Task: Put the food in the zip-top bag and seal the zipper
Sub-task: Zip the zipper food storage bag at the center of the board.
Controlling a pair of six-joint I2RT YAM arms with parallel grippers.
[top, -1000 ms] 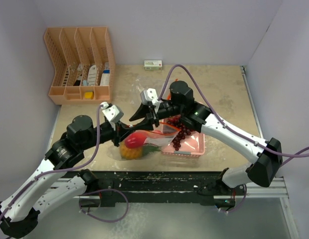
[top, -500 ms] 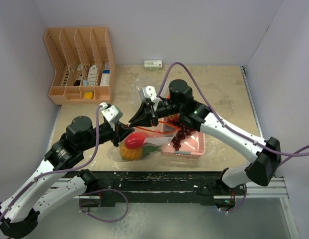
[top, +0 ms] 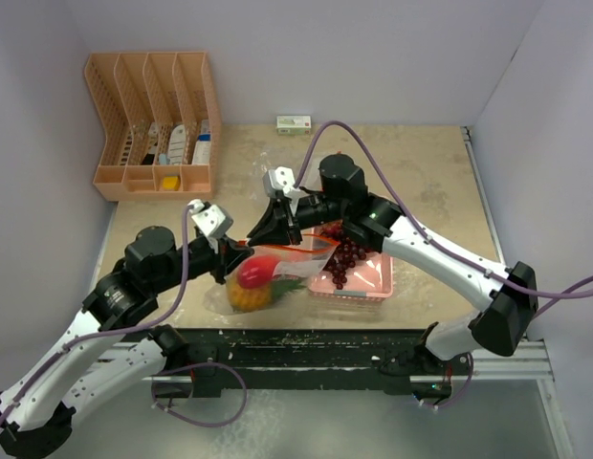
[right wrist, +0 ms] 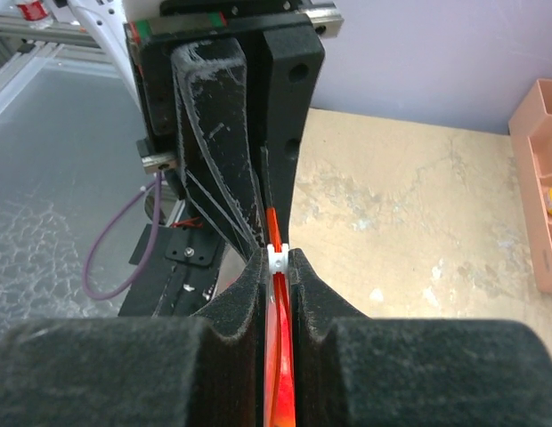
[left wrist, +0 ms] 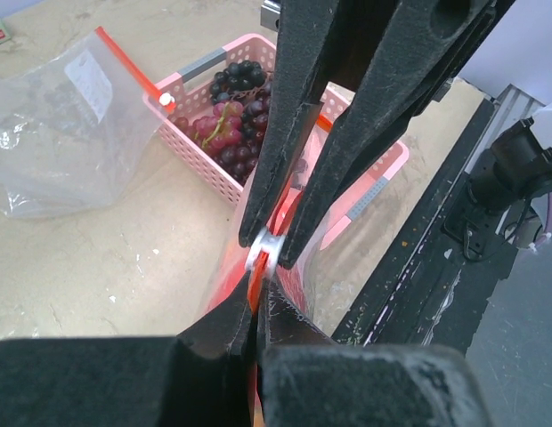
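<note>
The zip-top bag [top: 277, 273] lies at the table's near edge and holds an orange pineapple [top: 247, 295] with green leaves and a red fruit [top: 261, 271]. My left gripper [top: 237, 258] is shut on the bag's orange zipper strip [left wrist: 255, 289]. My right gripper [top: 261, 234] is shut on the white zipper slider [right wrist: 276, 258], tip to tip with the left gripper [right wrist: 265, 222]. The slider also shows in the left wrist view [left wrist: 263, 249]. Dark purple grape bunches [top: 346, 258] lie in the pink tray [top: 373, 282] to the right.
A second clear bag [left wrist: 53, 124] with a red zipper lies flat beyond the tray. A peach-coloured organiser [top: 153, 124] stands at the back left. A small white box [top: 294, 123] sits by the back wall. The table's front rail [top: 306, 339] is just below the bag.
My right gripper has closed on the zipper slider. The bag with the fruit has shifted slightly left.
</note>
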